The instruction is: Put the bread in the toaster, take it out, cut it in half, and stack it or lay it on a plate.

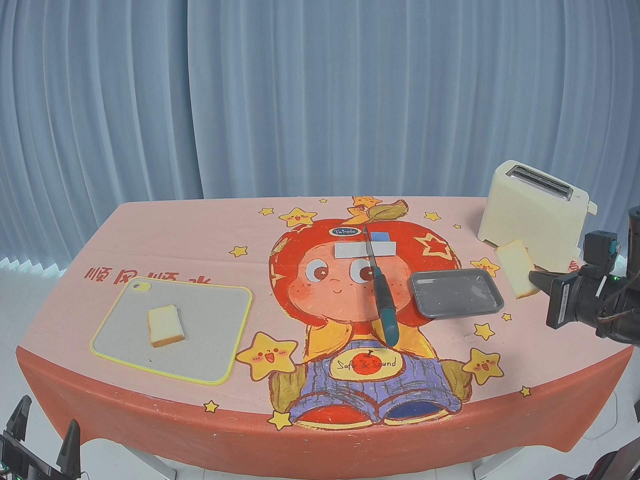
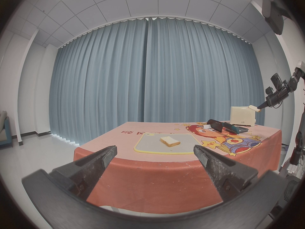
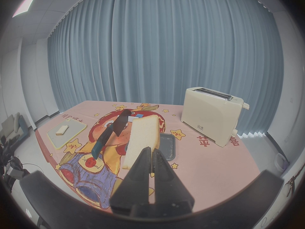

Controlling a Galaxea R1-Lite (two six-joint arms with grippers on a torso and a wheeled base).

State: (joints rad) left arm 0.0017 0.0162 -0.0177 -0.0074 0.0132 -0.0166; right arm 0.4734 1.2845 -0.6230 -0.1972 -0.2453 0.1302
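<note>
Bread (image 3: 144, 134) between right fingers (image 3: 138, 172)

Cream toaster (image 1: 530, 215), grey tray (image 1: 460, 295), pink starry tablecloth (image 1: 200, 235), seemingly teal-handled knife (image 1: 385, 305)

The boxy cream toaster (image 1: 533, 215) looks like smooth, faintly glossy plastic, its slot frame bare metal. The pink printed tablecloth (image 1: 167, 235) is matt fabric. The grey yellow-rimmed cutting board (image 1: 207, 328) and grey rectangular tray (image 1: 457, 293) look smooth and matt. The pale square slice of bread (image 1: 517, 268) shows porous crumb. On the left tool (image 2: 154, 151), the black fingers (image 2: 95, 167) are matt and scuffed.
</note>
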